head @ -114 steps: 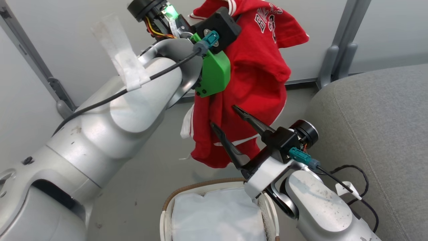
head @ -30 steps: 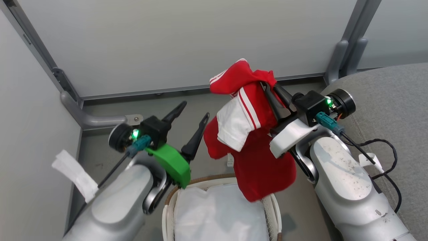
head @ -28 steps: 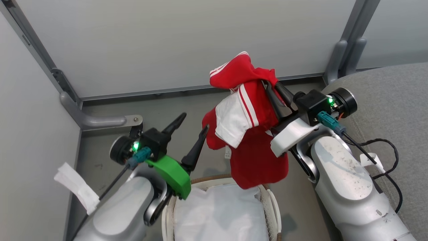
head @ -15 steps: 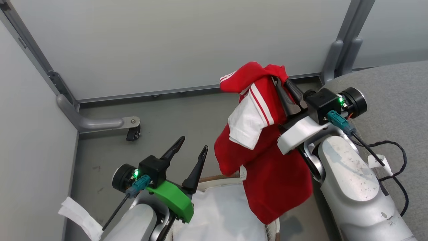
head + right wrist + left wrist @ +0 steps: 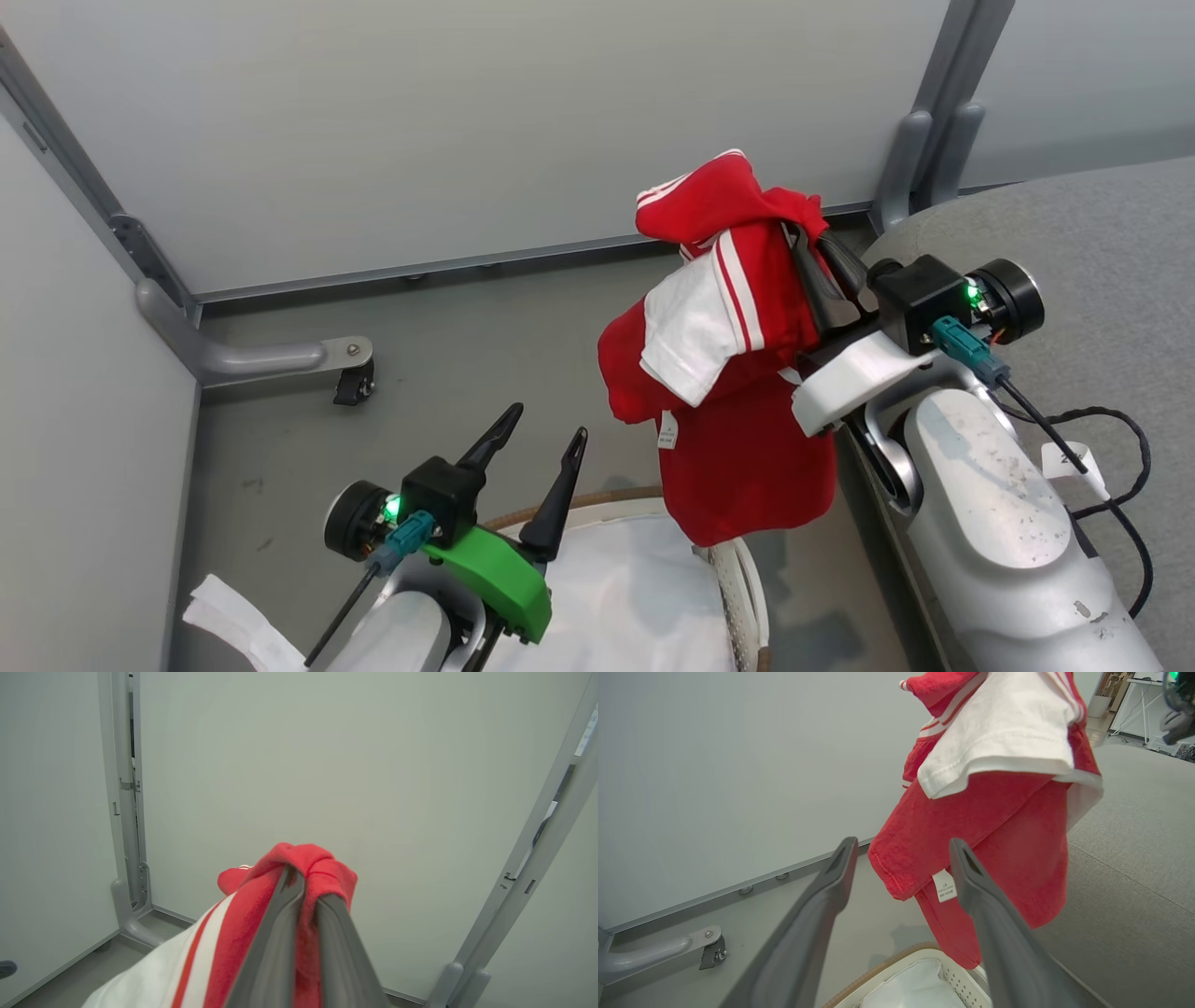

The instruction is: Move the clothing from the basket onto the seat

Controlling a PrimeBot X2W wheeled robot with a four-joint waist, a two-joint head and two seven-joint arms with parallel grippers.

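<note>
A: What's in the basket (image 5: pixel 739 588)?
B: Its white fabric liner (image 5: pixel 635 597). The left gripper (image 5: pixel 546 422), above the woven rim, is spread wide, holding nothing.
A: The clothing (image 5: pixel 747 439)?
B: Red, white-sleeved, hanging over the basket's rim, pinched by the right gripper (image 5: pixel 810 247). The grey seat (image 5: pixel 1102 233) lies beyond.

I see soft, even, bright light; frames sharp, a faint shadow beside the basket (image 5: pixel 739 581) (wrist views bow at edges).

Left gripper (image 5: pixel 549 420): fingers spread wide. Right gripper (image 5: pixel 810 245): fingers pinched together, the clothing (image 5: pixel 747 448) clamped between their tips.
</note>
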